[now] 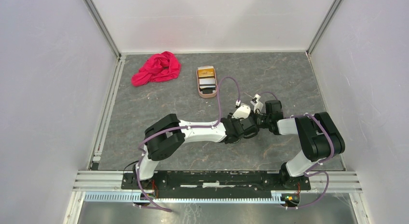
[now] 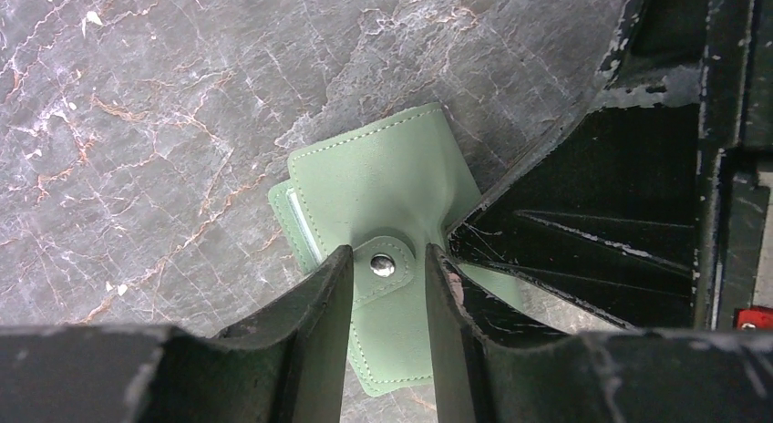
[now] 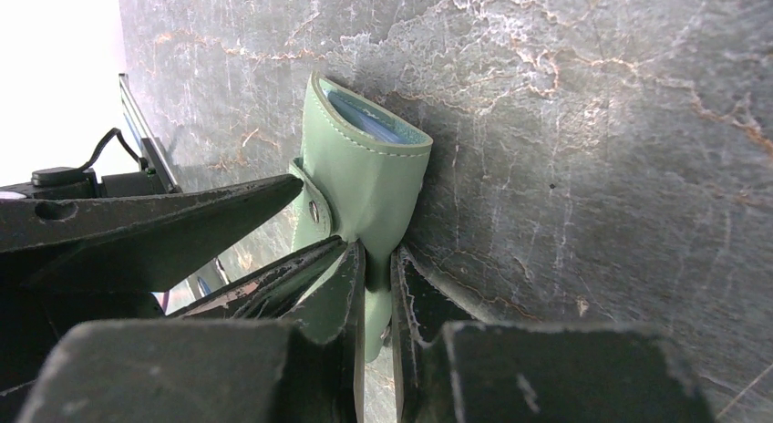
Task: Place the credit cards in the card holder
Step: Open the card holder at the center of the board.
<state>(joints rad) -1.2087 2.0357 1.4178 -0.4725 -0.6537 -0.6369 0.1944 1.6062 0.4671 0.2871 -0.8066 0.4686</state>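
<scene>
Card holder (image 2: 383, 186): sage-green bifold, stitched edges, held between the two arms a little right of the counter's middle. It is slightly agape at one end, with light blue lining showing. Cannot tell whether it rests on the counter (image 1: 144, 108) or hangs just above.

Right tool (image 3: 374, 254): jaws nearly closed, with a thin green edge of the holder pinched between them.

Left tool (image 2: 388, 259): jaws part-way apart, one each side of the snap tab (image 2: 401, 275) and close against its edges. Cannot tell whether they actually pinch it.

Handling, as judged: light, soft and floppy. The leather bends where it is gripped, so it needs two holds to open. The tab looks the best pull point, with the opposite edge held as an anchor. The smooth face may slip in the jaws.

Credit cards (image 1: 207, 80): stacked in a pinkish-tan tray (image 1: 207, 95) towards the far edge, about mid-width, well apart from the holder. They are likely thin, stiff and slick, and easier to lift by an edge.

Surface: grey marbled, matt, flat, so it offers no lip to lever a card against.

Room: white walls on three sides and metal rails along the left and near edges. A red cloth (image 1: 156, 69) lies bunched near the far-left corner.
</scene>
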